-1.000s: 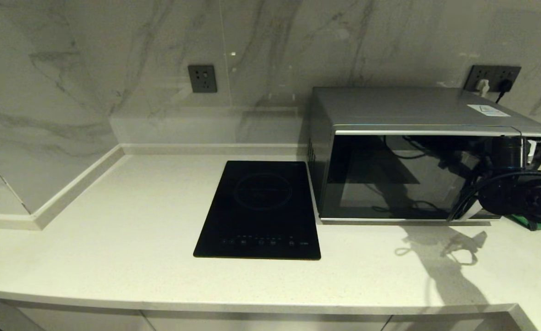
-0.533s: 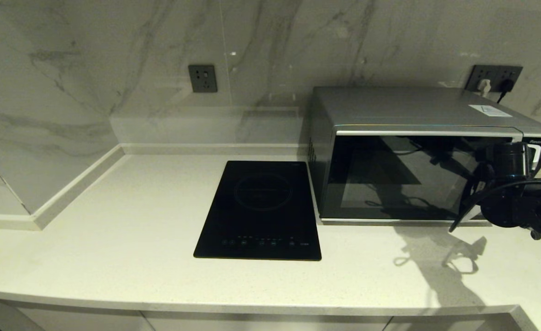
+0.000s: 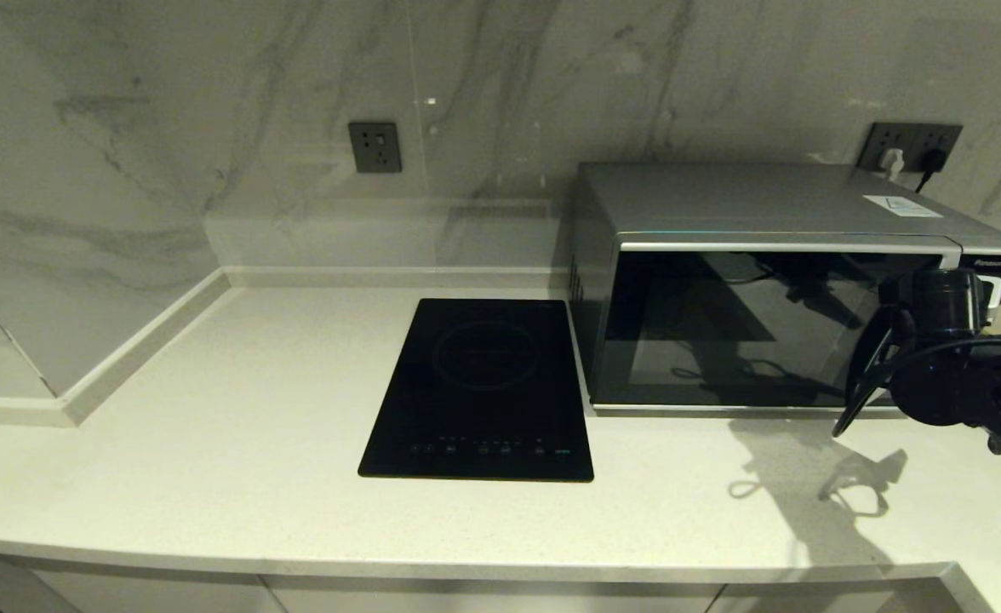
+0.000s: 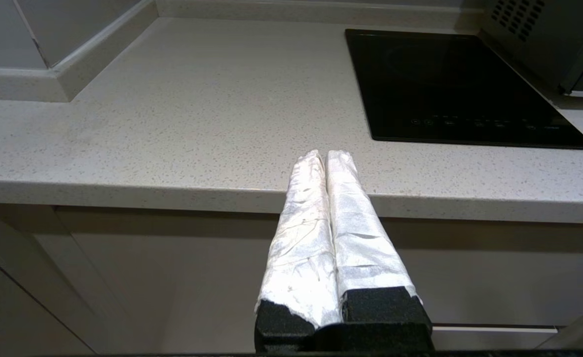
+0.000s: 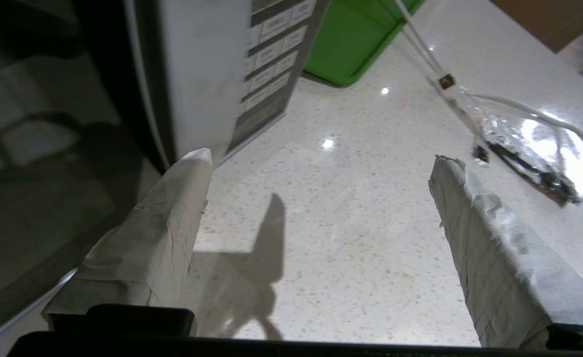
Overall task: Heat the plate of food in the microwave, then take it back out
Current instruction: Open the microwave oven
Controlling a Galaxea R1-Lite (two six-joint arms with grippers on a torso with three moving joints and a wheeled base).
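I am holding the right gripper (image 5: 321, 178) with its taped fingers (image 5: 490, 248) spread wide apart and nothing between them, at the right front corner of the microwave (image 3: 773, 289). In the head view I am seeing the right arm (image 3: 952, 375) hanging in front of the oven's right end, well above the counter (image 3: 211, 426). Through the right wrist camera, one finger is sitting just beside the silver handle strip (image 5: 197, 79); I cannot tell whether it is touching. The button panel (image 5: 271, 54) is lying just past that fingertip. The dark glass door (image 3: 747, 328) is shut, running off to that same side of the gripper. Ahead of the fingers, beyond the panel, a green tray (image 5: 356, 34) is resting on the counter. Near the other finger, a clear bag (image 5: 524, 139) with a white cable is lying on the stone.

I am keeping the left gripper (image 4: 327, 161) parked well above counter height, in front of the counter's front edge, its two taped fingers pressed together and empty. The hob (image 4: 450, 84) is sitting ahead of it and off toward the microwave, well apart from the fingertips.

I am not seeing the plate in any camera, so I cannot tell where it is.
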